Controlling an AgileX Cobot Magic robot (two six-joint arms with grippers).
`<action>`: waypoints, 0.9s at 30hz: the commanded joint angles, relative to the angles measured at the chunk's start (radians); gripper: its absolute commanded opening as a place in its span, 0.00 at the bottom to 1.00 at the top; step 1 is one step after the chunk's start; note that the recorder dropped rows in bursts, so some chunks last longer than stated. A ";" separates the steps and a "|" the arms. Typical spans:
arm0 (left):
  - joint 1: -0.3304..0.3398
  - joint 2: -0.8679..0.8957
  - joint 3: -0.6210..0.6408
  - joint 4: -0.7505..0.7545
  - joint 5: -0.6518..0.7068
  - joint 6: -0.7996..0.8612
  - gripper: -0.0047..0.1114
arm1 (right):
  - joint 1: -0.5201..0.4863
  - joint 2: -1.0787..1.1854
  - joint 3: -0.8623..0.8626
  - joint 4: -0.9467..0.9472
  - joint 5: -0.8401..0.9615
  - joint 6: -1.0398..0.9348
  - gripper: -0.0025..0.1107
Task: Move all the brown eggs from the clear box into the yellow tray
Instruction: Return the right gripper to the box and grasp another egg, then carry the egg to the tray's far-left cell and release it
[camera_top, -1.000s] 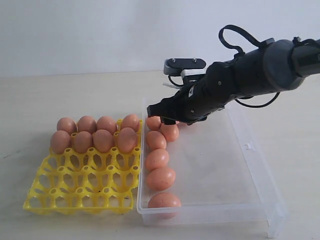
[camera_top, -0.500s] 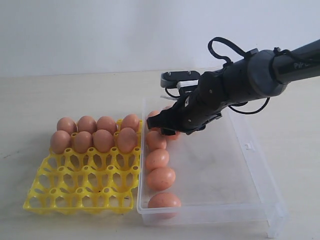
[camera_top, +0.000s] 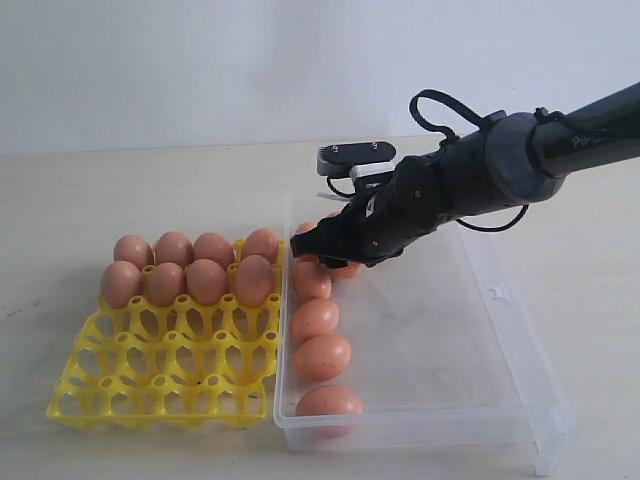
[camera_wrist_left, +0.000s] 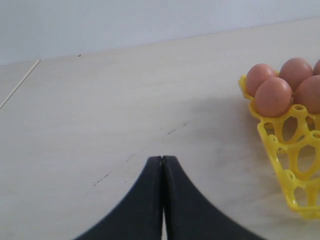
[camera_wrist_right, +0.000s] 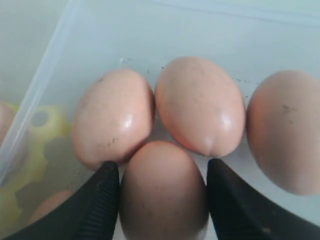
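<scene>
In the right wrist view my right gripper (camera_wrist_right: 161, 167) has both fingers pressed against the sides of one brown egg (camera_wrist_right: 162, 192) lying in the clear box (camera_wrist_right: 260, 35); three more eggs (camera_wrist_right: 200, 105) crowd round its tip. In the exterior view this gripper (camera_top: 315, 247) is low at the box's far left corner. A row of eggs (camera_top: 316, 320) runs along the left wall of the clear box (camera_top: 500, 292). Several eggs (camera_top: 207, 280) fill the two far rows of the yellow tray (camera_top: 160, 385). My left gripper (camera_wrist_left: 162, 159) is shut and empty over bare table beside the tray (camera_wrist_left: 285, 165).
The tray stands against the box's left wall on a pale wooden table (camera_top: 120, 190). The tray's near rows of cups (camera_top: 170, 350) hold nothing. The right part of the box floor (camera_top: 440, 330) is bare. A plain wall rises behind the table.
My right arm has moved down and left into the box's far left corner, and its jaws have narrowed onto an egg. The eggs in the tray have not moved.
</scene>
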 joint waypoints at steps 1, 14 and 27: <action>-0.006 -0.006 -0.004 -0.002 -0.009 -0.005 0.04 | -0.005 0.000 -0.007 -0.009 0.023 -0.041 0.14; -0.006 -0.006 -0.004 -0.002 -0.009 -0.005 0.04 | 0.167 -0.343 0.196 -0.112 -0.473 -0.101 0.02; -0.006 -0.006 -0.004 -0.002 -0.009 -0.005 0.04 | 0.363 -0.012 -0.087 -0.484 -0.611 0.410 0.02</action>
